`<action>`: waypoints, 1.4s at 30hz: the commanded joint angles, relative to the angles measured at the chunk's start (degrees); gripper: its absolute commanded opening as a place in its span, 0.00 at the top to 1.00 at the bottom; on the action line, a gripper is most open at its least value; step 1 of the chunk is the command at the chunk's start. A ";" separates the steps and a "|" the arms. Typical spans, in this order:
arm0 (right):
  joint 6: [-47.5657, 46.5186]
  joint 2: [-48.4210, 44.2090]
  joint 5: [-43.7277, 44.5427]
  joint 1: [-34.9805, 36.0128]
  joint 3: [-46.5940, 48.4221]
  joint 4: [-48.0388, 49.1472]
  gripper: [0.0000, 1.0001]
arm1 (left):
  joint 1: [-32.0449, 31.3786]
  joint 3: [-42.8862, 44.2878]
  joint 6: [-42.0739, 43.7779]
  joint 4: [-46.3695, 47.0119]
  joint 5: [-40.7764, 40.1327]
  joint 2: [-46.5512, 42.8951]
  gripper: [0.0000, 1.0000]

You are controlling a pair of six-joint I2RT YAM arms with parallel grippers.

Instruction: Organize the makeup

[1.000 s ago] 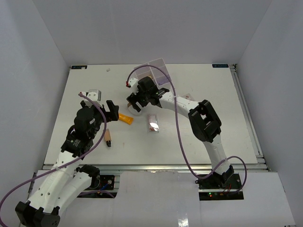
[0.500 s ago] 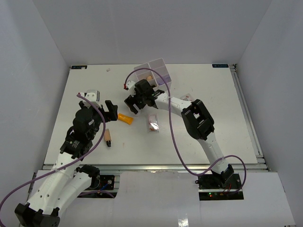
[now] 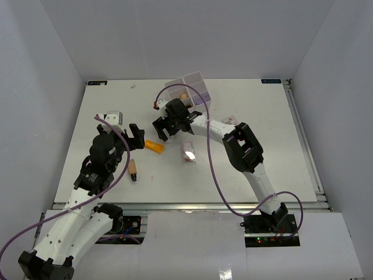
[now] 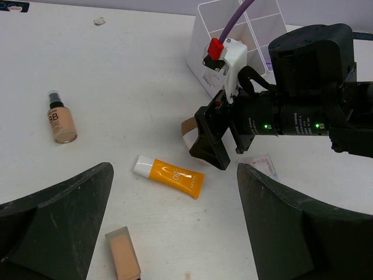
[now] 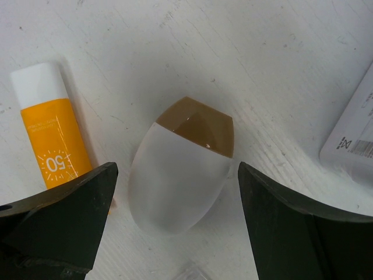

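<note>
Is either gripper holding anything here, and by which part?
Nothing is held. The right gripper is open, straddling the egg-shaped sponge without closing on it; the left gripper is open and empty.

From high above the near edge, looks down and forward over the whole table (image 3: 280, 111). From the left wrist, well above the table left of centre, faces far and rightward across the orange tube (image 4: 169, 177) toward the right arm (image 4: 303, 111). From the right wrist, stares straight down, very close, at a brown-tipped sponge (image 5: 180, 169) beside that orange tube. Shares the orange tube in all three.
</note>
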 commanded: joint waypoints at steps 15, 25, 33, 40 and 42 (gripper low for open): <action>8.19 -0.81 11.11 2.47 -5.95 4.66 0.10 | 0.64 -0.41 0.39 0.09 1.02 -0.53 0.02; 7.11 -0.76 13.17 2.72 -8.20 6.65 0.03 | 0.75 -0.50 0.43 0.31 1.26 -0.34 0.02; 3.08 -1.90 11.90 2.67 -11.39 8.15 0.31 | 0.84 -0.59 0.39 1.15 4.86 1.36 0.02; -1.58 -6.27 9.76 2.43 -14.54 9.05 0.65 | 0.84 -1.40 -0.29 3.00 8.75 1.72 0.02; -2.97 -9.18 7.23 1.68 -15.90 9.20 0.73 | 0.84 -1.62 -0.76 3.87 11.40 2.21 0.02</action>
